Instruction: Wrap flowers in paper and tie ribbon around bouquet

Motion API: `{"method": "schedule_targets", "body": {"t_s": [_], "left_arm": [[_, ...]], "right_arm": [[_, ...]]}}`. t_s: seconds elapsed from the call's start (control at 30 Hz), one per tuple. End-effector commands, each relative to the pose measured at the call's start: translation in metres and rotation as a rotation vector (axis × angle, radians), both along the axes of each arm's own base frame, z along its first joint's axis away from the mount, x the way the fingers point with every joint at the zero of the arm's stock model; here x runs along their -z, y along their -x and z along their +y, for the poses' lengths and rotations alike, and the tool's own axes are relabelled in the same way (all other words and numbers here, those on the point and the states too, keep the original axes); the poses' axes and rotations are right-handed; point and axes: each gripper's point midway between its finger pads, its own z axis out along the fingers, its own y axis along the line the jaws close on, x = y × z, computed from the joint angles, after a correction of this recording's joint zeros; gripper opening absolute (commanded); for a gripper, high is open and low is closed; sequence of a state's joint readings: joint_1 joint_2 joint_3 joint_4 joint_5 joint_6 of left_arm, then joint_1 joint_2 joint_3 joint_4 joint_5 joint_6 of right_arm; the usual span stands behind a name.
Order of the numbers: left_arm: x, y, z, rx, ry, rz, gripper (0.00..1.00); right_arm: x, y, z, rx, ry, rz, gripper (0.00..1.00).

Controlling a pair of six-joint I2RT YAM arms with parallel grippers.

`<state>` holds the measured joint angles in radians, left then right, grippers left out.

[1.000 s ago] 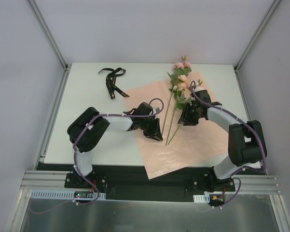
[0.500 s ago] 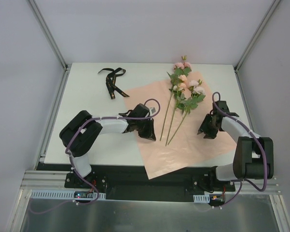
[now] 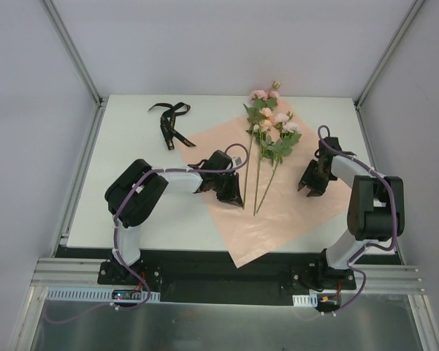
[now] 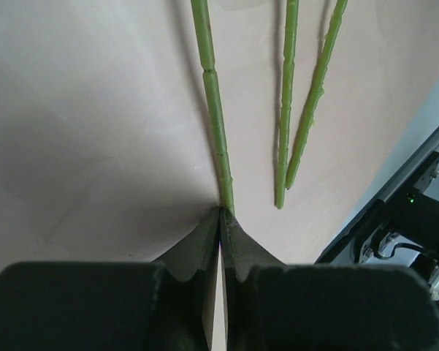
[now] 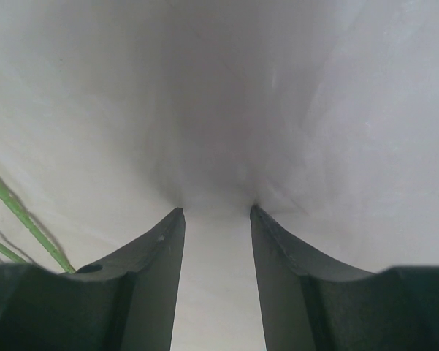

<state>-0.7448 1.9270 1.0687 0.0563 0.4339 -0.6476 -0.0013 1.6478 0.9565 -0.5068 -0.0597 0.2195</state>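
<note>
Flowers (image 3: 266,139) lie on the paper (image 3: 292,212) just ahead of the left pincer (image 4: 219,212), newly clamped on the leftmost stalk's end, while the right pincer (image 5: 216,209) has drawn aside, parted and empty, apparently repositioning stems before wrapping.

A white counter (image 3: 131,146) is lying in the middle of a pale booth. A plain grey back wall (image 3: 226,44) is rising at 12 o'clock, a left wall (image 3: 29,146) is closing in at 9 o'clock and a right wall (image 3: 424,146) at 3 o'clock. A metal post (image 3: 71,50) is slanting up at 11 o'clock and a second post (image 3: 386,51) at 1 o'clock. At 6 o'clock a black plate (image 3: 226,272) is running along the near edge, a silver rail (image 3: 66,274) is bordering it, and a dull metal sheet (image 3: 226,329) is stretching below. Soft, even light is falling, casting only faint shadows.
</note>
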Motion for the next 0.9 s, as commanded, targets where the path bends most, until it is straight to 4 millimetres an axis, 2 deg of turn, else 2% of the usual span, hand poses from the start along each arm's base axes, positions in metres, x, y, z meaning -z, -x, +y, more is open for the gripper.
{"method": "schedule_targets", "body": {"t_s": [0.0, 0.1, 0.17, 0.2, 0.27, 0.3, 0.33, 0.37, 0.4, 0.43, 0.47, 0.5, 0.53, 0.6, 0.63, 0.7, 0.73, 0.77, 0.87], "left_arm": [[0.020, -0.016, 0.018, -0.050, -0.073, 0.011, 0.04], [0.012, -0.019, 0.021, -0.051, -0.058, -0.003, 0.06], [0.002, -0.012, 0.021, -0.023, -0.028, -0.006, 0.10], [-0.002, -0.009, 0.021, -0.013, -0.016, -0.005, 0.14], [-0.018, 0.001, 0.020, 0.021, 0.037, -0.009, 0.19], [-0.024, 0.005, 0.021, 0.026, 0.051, -0.013, 0.25], [-0.033, 0.011, 0.026, 0.031, 0.065, -0.032, 0.27], [-0.038, 0.014, 0.028, 0.032, 0.074, -0.042, 0.29], [-0.045, 0.017, 0.030, 0.037, 0.087, -0.049, 0.31], [-0.054, 0.024, 0.034, 0.040, 0.106, -0.066, 0.34], [-0.060, 0.027, 0.035, 0.046, 0.120, -0.072, 0.36], [-0.063, 0.032, 0.037, 0.054, 0.132, -0.069, 0.36], [-0.070, 0.037, 0.040, 0.055, 0.148, -0.077, 0.36], [-0.076, 0.041, 0.043, 0.051, 0.162, -0.081, 0.36], [-0.078, 0.042, 0.046, 0.036, 0.161, -0.084, 0.35], [-0.077, 0.040, 0.049, 0.014, 0.150, -0.099, 0.31], [-0.071, 0.034, 0.050, -0.010, 0.129, -0.100, 0.29], [-0.070, 0.031, 0.049, -0.014, 0.130, -0.092, 0.21], [-0.058, 0.015, 0.038, -0.018, 0.115, -0.063, 0.12]], "right_arm": [[0.008, -0.012, -0.012, 0.003, 0.044, 0.006, 0.45], [-0.003, -0.016, -0.010, -0.029, 0.041, -0.035, 0.45], [-0.011, -0.012, -0.006, -0.073, 0.069, -0.050, 0.46], [-0.022, -0.010, -0.002, -0.107, 0.077, -0.084, 0.47], [-0.029, 0.003, 0.013, -0.182, 0.111, -0.084, 0.48], [-0.039, 0.007, 0.021, -0.216, 0.112, -0.120, 0.49], [-0.044, 0.016, 0.038, -0.286, 0.123, -0.129, 0.51], [-0.047, 0.023, 0.045, -0.328, 0.130, -0.143, 0.54], [-0.043, 0.037, 0.051, -0.367, 0.140, -0.132, 0.62], [-0.053, 0.048, 0.066, -0.449, 0.152, -0.178, 0.64], [-0.052, 0.059, 0.074, -0.498, 0.150, -0.186, 0.68], [-0.046, 0.075, 0.080, -0.555, 0.141, -0.181, 0.70], [-0.052, 0.092, 0.103, -0.675, 0.116, -0.224, 0.70], [-0.047, 0.119, 0.115, -0.798, 0.133, -0.238, 0.72], [-0.049, 0.136, 0.134, -0.920, 0.143, -0.280, 0.73], [-0.059, 0.160, 0.155, -1.030, 0.112, -0.342, 0.75], [-0.065, 0.161, 0.157, -1.015, 0.123, -0.357, 0.75], [-0.067, 0.166, 0.160, -0.963, 0.107, -0.336, 0.75], [-0.057, 0.188, 0.169, -0.997, 0.098, -0.307, 0.74]]}}
